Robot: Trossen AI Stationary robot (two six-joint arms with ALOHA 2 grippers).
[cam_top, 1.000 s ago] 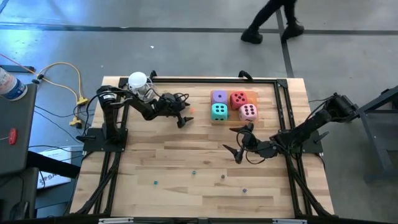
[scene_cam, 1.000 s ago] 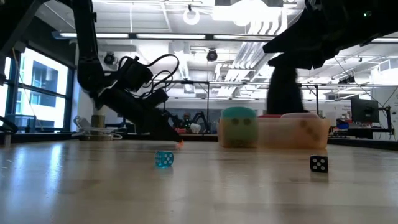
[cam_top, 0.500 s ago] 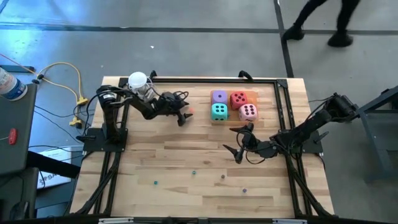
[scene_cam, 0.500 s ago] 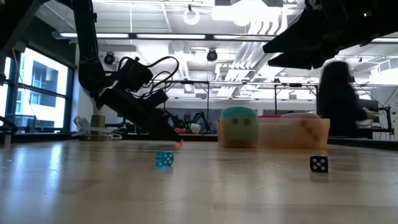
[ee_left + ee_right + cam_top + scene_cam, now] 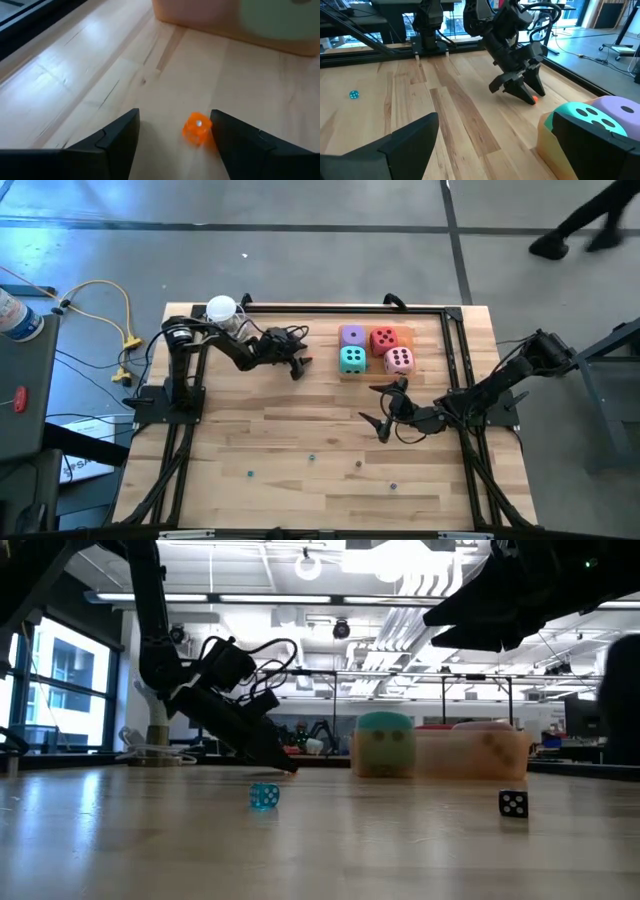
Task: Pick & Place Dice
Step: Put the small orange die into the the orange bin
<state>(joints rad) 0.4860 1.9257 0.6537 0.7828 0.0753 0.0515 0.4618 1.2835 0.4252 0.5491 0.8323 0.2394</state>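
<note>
You have four dice grouped in a square near the top centre of the high view, on the worktop: purple die top left, red die top right, teal die bottom left, pink die bottom right, with a gap between the teal and pink dice. They seem to sit on a pale orange tray or mat, though you cannot tell which from here. If that cluster is the goal, the placing of these four looks done; if they are the supply, nothing has been picked yet. The pictures alone do not settle it.

Your left hand sits just left of the cluster, low over the worktop, fingers spread and holding nothing. In the left wrist view a tiny orange cube lies between the fingers, closer to one of them, not yet gripped. That small cube is not one of the four dice. Your right hand waits below the cluster, right of centre in the high view, also spread wide and empty.

A die is a cube, so it has no long axis to line up with. All four rest flat, edges roughly square to the worktop's edges, pips facing up: teal shows four, pink six, purple one; red is harder to count.

Small dice lie scattered toward the lower part of the high view, among them a teal die and a black die
</note>
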